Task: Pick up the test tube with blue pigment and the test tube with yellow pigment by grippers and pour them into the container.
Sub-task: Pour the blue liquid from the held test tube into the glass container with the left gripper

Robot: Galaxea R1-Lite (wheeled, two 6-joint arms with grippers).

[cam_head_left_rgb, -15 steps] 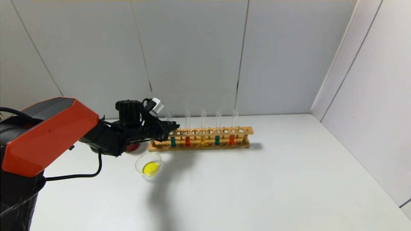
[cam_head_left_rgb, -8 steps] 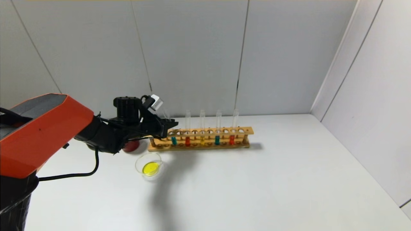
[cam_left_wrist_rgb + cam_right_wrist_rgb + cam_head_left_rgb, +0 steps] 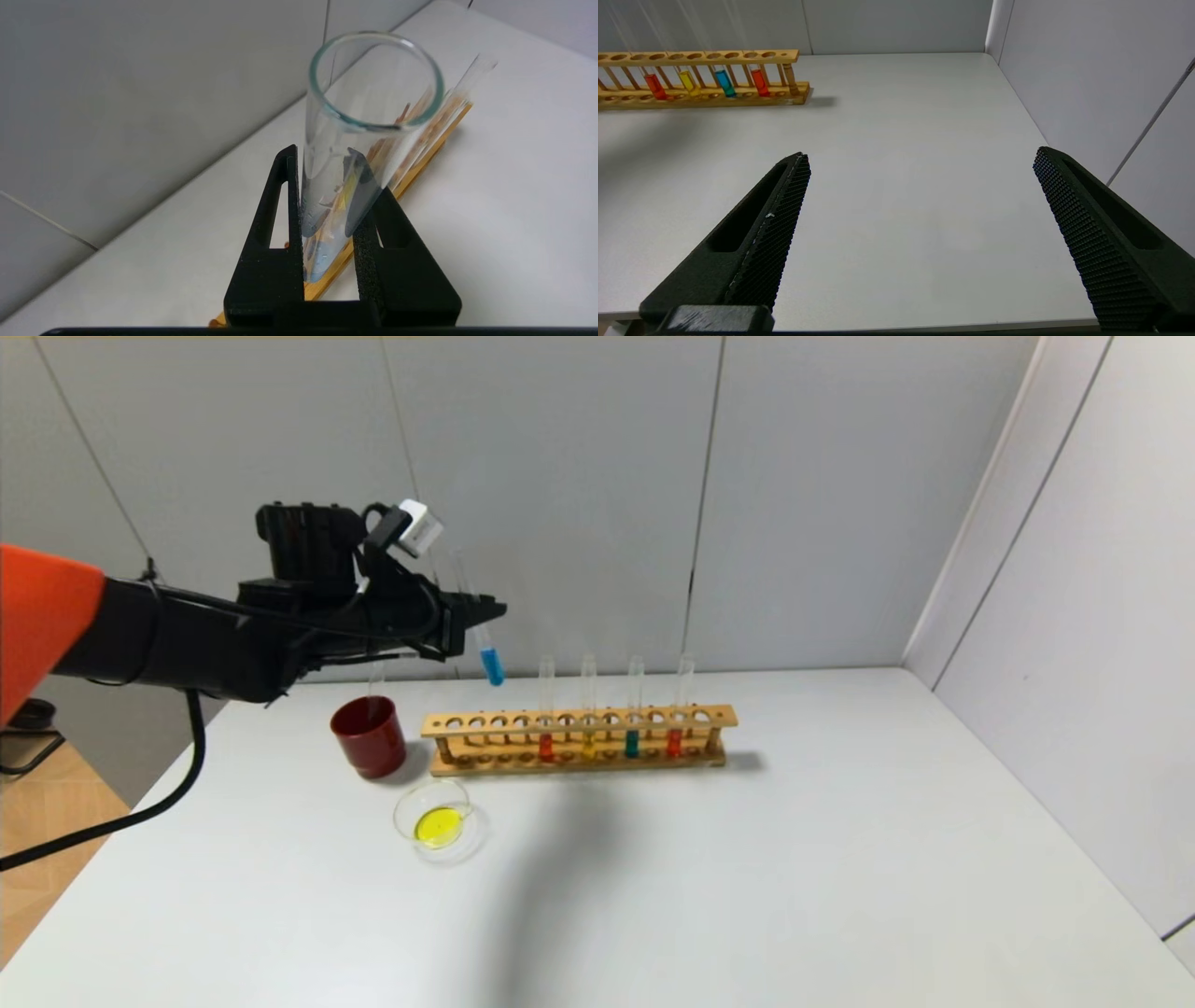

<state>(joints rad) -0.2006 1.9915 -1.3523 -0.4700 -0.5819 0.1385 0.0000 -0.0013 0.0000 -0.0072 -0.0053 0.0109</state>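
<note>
My left gripper (image 3: 478,613) is shut on the test tube with blue pigment (image 3: 486,653) and holds it slightly tilted, high above the left end of the wooden rack (image 3: 579,739). In the left wrist view the tube (image 3: 345,158) stands between the black fingers (image 3: 280,224), its open mouth toward the camera. A test tube with yellow pigment (image 3: 588,743) stands in the rack, also in the right wrist view (image 3: 687,81). The container (image 3: 437,819), a clear glass dish holding yellow liquid, sits on the table in front of the rack's left end. My right gripper (image 3: 920,186) is open and empty, high over the table's near right part.
The rack also holds two red-liquid tubes (image 3: 546,745) and a second teal-blue tube (image 3: 632,741). A dark red cup (image 3: 370,735) with an empty tube in it stands left of the rack. Grey walls close the back and the right side.
My left gripper has risen with the blue tube, lifting it fully out of the rack's left end. The arm has swung up, uncovering the red cup.
</note>
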